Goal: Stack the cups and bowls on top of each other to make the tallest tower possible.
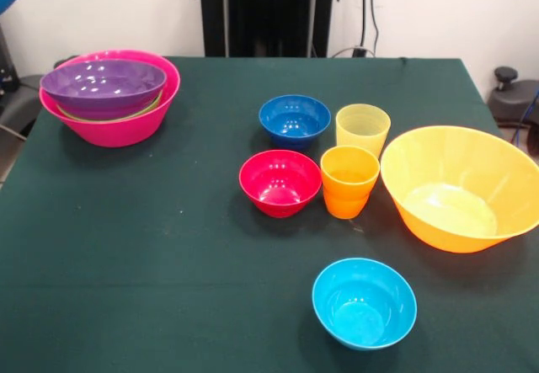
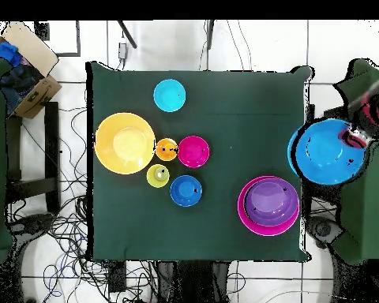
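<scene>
The tower stands at the table's back left in the front view: a large pink bowl (image 1: 118,130) with a lime green bowl (image 1: 145,109) and a purple bowl (image 1: 101,85) nested inside; it also shows in the overhead view (image 2: 244,207). A sky blue bowl (image 2: 327,154) hangs beyond the table's edge, with the gripper at its rim. On the table are the pale yellow cup (image 1: 362,129), orange cup (image 1: 349,181), dark blue bowl (image 1: 294,120), red bowl (image 1: 280,183), large orange bowl (image 1: 459,189) and cyan bowl (image 1: 364,304). The gripper shows in the overhead view.
The robot's black pedestal (image 1: 268,11) stands behind the dark green table (image 1: 126,263). In the overhead view, a cardboard box (image 2: 27,55) lies off the table's corner and cables cover the floor (image 2: 58,229). The gripper is beside the table's edge near the tower.
</scene>
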`<control>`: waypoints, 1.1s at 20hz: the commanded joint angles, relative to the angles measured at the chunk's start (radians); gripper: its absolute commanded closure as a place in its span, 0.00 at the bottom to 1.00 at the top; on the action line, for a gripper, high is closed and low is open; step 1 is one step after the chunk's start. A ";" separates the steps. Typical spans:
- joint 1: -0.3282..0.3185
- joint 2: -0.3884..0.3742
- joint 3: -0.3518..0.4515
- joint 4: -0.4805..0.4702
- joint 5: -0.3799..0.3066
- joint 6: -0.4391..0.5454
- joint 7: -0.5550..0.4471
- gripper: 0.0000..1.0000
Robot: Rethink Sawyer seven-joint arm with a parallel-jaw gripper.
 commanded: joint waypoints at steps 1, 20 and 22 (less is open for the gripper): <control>-0.145 -0.070 0.106 0.379 0.132 -0.124 -0.280 1.00; -0.400 -0.151 0.448 0.801 0.370 -0.288 -0.163 1.00; -0.425 -0.161 0.484 0.844 0.371 -0.316 -0.150 1.00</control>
